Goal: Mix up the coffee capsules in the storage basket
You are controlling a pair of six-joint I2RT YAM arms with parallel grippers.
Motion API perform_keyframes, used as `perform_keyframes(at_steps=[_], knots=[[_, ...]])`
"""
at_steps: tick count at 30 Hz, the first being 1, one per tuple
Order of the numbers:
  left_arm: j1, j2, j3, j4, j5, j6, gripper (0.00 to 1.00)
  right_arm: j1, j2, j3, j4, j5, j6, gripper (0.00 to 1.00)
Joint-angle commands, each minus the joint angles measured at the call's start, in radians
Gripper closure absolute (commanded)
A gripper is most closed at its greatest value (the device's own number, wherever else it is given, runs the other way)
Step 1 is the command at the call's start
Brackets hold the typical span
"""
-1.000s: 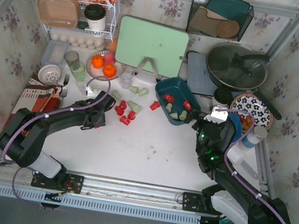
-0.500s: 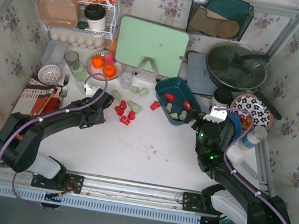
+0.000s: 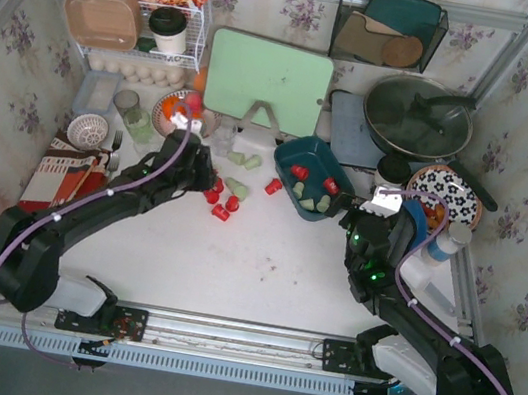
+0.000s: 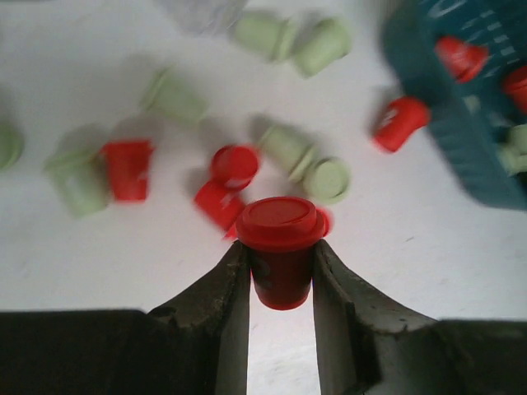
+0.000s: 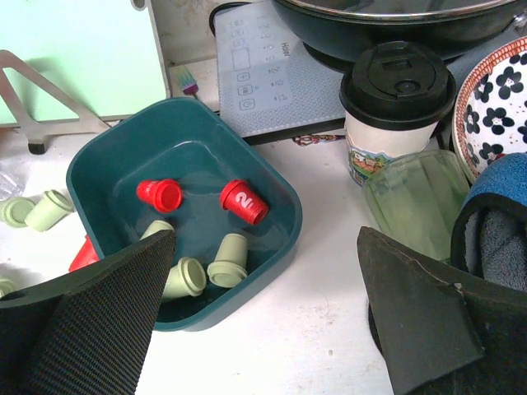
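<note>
The dark teal storage basket sits right of centre and holds two red and three pale green coffee capsules. Several more red and green capsules lie loose on the white table to its left. My left gripper is raised above them, shut on an upright red capsule; the basket's corner shows at the upper right of the left wrist view. My right gripper is open and empty, just right of the basket, with its fingers spread wide over the near rim.
A plate of oranges and clear glasses stand behind the left arm. A green cutting board, a pot, a lidded coffee cup and a patterned plate lie behind and right of the basket.
My left arm has reached farther forward and to the right, and up above the loose capsules. The right arm has not moved.
</note>
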Motion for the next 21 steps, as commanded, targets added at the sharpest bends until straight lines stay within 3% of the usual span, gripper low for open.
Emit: perform_keyframes(at_steps=[1,10,21], knots=[[-0.021,0.103,0.099,0.178,0.111,0.054,0.75,0.000,-0.001,0.005,0.018,0.022,0.014,0.00],[-0.082,0.472,0.421,0.273,0.251,0.053,0.77,0.000,0.007,0.004,0.020,0.036,0.018,0.00],[-0.133,0.753,0.701,0.286,0.291,0.046,0.76,0.000,0.028,0.008,0.027,0.056,0.007,0.00]])
